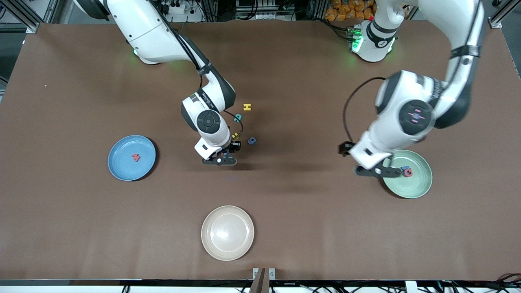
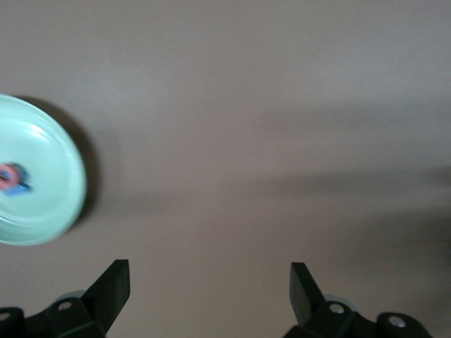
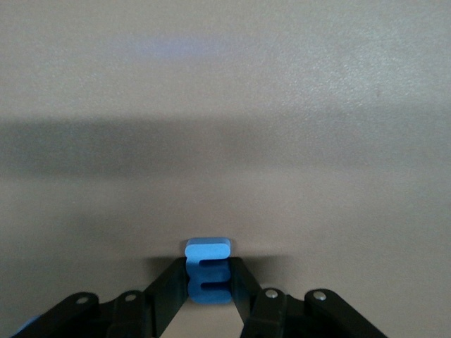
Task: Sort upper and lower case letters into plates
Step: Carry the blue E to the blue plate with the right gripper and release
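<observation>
The right gripper [image 3: 206, 296], beside the loose letters [image 1: 243, 122], has its fingers closed on a blue letter E [image 3: 207, 271], while the left gripper [image 2: 210, 289], fingers wide open and empty, hangs over the table beside the mint green plate [image 1: 419, 185].

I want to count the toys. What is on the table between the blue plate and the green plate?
In the front view, between the blue plate and green plate: the right gripper gripping a blue letter E, with a blue, a teal and two yellow letters beside it.
</observation>
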You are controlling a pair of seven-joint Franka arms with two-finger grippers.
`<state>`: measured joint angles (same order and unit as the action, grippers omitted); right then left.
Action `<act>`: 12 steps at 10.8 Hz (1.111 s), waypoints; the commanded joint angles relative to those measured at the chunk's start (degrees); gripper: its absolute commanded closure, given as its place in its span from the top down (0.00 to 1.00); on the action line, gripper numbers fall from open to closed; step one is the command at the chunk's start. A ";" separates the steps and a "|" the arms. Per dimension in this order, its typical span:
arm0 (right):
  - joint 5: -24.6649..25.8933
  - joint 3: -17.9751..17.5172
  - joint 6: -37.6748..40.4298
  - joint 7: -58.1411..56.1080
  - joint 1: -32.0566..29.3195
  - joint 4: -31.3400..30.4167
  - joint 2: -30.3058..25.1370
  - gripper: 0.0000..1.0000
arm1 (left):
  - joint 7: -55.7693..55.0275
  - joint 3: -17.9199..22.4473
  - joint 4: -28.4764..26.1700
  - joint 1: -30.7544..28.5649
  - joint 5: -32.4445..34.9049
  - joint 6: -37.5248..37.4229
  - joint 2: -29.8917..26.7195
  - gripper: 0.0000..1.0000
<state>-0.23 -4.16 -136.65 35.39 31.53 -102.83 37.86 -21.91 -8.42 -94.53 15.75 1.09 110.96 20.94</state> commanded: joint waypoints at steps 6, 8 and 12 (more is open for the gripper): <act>-3.87 0.12 13.05 -14.17 -7.43 1.75 -5.23 0.00 | -9.10 -10.37 -3.46 2.62 1.02 2.84 -0.38 1.00; -5.48 0.03 18.84 -22.16 -13.91 1.75 -8.58 0.00 | -11.39 -12.58 -6.18 4.11 1.10 7.58 -0.38 1.00; -5.22 0.64 27.39 -38.60 -26.75 1.06 -12.37 0.00 | -26.38 -13.73 -7.69 13.85 4.50 13.65 3.91 1.00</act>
<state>-4.32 -2.97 -110.32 2.13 8.79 -99.79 27.01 -41.63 -22.25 -102.33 26.03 1.86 122.54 23.01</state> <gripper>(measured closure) 0.731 0.000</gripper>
